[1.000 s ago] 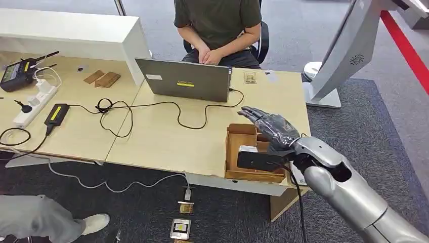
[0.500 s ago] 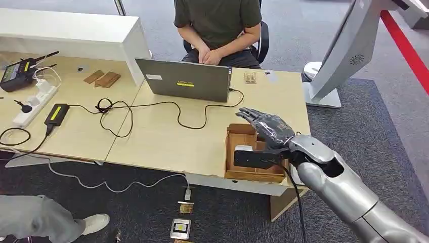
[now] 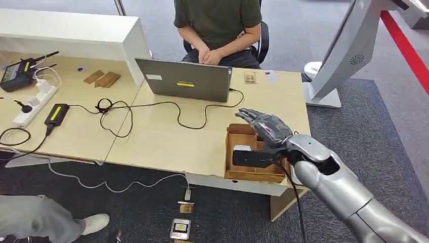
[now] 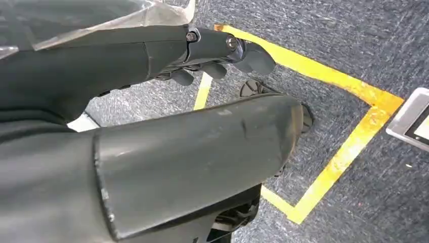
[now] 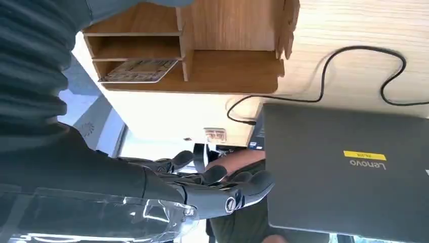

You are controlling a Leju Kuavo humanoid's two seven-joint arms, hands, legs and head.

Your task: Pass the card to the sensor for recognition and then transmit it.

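Right hand: the right hand (image 3: 268, 127) hovers over the wooden organiser box (image 3: 236, 152) at the near right corner of the desk (image 3: 167, 142), fingers stretched forward and spread apart, holding nothing
Right hand, wrist view: the fingers (image 5: 238, 190) reach out flat and separated, pointing toward the laptop and the seated person
Card: a card (image 5: 139, 70) lies flat in one compartment of the box, beside a wooden divider; in the head view it is hidden under the right hand
Left hand: the left hand (image 4: 212, 55) hangs over grey carpet marked with yellow tape (image 4: 349, 152), fingers extended with nothing in them
Laptop: a grey Lenovo laptop (image 3: 184, 80) stands open at the far side of the desk, its back to the robot, a black cable (image 3: 152, 109) looping from it across the desktop
Person: a person in a dark green shirt (image 3: 217, 20) sits behind the laptop, hands clasped
Left of desk: a white power strip (image 3: 34, 104) and a black power adapter (image 3: 56, 114)
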